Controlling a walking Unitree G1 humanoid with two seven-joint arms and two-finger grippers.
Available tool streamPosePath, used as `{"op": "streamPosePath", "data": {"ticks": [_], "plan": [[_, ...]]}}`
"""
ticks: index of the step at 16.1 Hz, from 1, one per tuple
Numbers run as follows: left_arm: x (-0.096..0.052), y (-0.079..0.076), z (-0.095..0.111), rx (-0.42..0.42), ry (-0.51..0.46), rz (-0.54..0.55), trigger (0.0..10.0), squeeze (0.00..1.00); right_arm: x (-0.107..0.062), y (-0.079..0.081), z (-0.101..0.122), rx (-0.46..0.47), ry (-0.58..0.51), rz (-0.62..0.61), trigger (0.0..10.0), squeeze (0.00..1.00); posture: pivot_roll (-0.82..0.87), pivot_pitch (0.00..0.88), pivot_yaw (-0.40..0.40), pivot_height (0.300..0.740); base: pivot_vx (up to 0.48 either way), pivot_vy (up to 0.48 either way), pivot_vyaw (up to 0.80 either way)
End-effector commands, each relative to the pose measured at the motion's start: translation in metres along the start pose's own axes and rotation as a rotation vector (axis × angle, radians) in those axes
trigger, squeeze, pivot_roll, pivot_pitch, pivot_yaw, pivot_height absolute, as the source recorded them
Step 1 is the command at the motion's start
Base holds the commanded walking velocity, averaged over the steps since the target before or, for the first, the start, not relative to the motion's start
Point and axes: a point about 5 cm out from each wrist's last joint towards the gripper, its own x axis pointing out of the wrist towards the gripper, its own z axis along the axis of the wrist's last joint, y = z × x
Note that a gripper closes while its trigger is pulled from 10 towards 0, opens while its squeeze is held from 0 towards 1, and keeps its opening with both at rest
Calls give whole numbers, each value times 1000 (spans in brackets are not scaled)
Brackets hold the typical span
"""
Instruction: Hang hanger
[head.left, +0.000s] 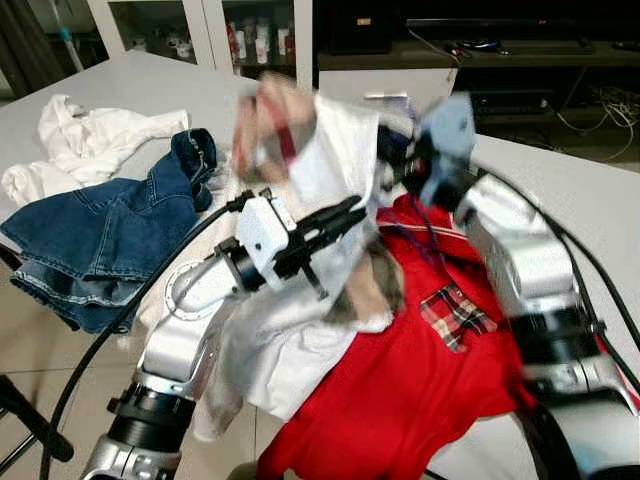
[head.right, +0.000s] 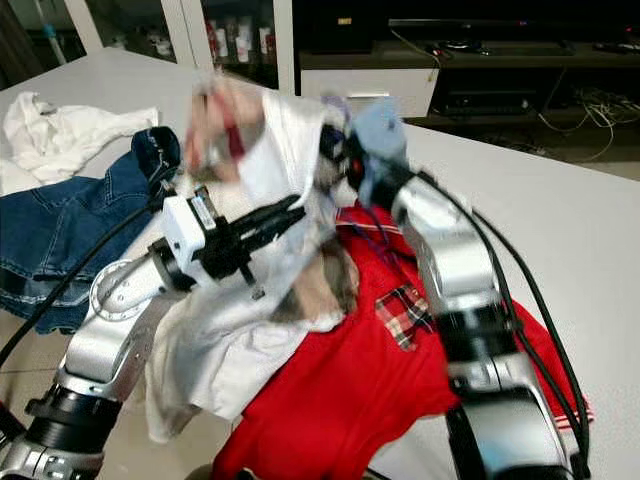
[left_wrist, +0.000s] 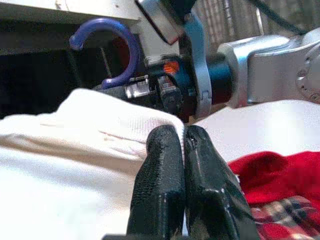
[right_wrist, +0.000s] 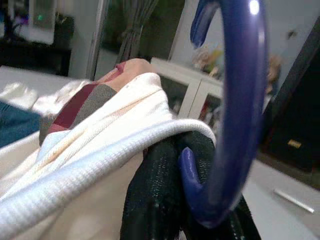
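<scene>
Centre frame: the left gripper (left_wrist: 184, 150) has its fingers pinching the white garment (head.left: 330, 170). The right gripper (right_wrist: 187, 165), upper centre, has its fingers clamped on the blue hanger (right_wrist: 235, 100) inside the garment's collar, above the red shirt (head.left: 400, 380) on the worktop (head.left: 590, 200).

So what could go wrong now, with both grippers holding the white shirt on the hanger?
The left gripper pinches only a thin fold of the white shirt, so the cloth may slip out. The right gripper clamps the blue hanger at the hook's base together with the collar; the hanger might twist, or the shirt slide off.
</scene>
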Motion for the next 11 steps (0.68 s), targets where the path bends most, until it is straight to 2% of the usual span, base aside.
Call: {"op": "streamPosePath", "data": {"ticks": [1, 2, 3, 4, 5, 6, 7, 8, 11], "plan": [[7, -4, 6, 49, -16, -39, 10000, 0, -1, -16, 15, 0, -57, -92, 10000, 0, 46, 0, 6, 740, 0, 0, 0], [8, 11, 7, 89, 2, 73, 10000, 0, 3, -20, 24, 11, -100, -123, 10000, 0, 50, 0, 7, 740, 0, 0, 0], [8, 17, 7, 92, 11, 115, 10000, 0, 3, -21, 26, 14, -112, -137, 10000, 0, 50, 0, 7, 740, 0, 0, 0], [8, 30, 5, 44, 32, 194, 10000, 0, 5, -26, 30, 21, -132, -176, 10000, 0, 55, 0, 6, 740, 0, 0, 0], [5, 41, 4, 46, 46, 286, 10000, 0, 5, -27, 31, 25, -139, -191, 10000, 0, 55, 0, 6, 740, 0, 0, 0], [2, 47, 3, 45, 59, 331, 10000, 0, 5, -29, 32, 26, -145, -207, 10000, 0, 60, 0, 5, 740, 0, 0, 0], [-1, 50, 3, 90, 75, 345, 10000, 0, 4, -30, 32, 33, -153, -221, 10000, 0, 60, 0, 5, 740, 0, 0, 0], [-6, 52, 2, 140, 86, 378, 10000, 1000, 4, -28, 32, 37, -162, -223, 10000, 0, 62, 0, 6, 740, 0, 0, 0], [-10, 64, 6, 135, 67, 491, 10000, 1000, 4, -25, 31, 9, -169, -222, 10000, 0, 63, 0, 7, 740, 0, 0, 0]]}}
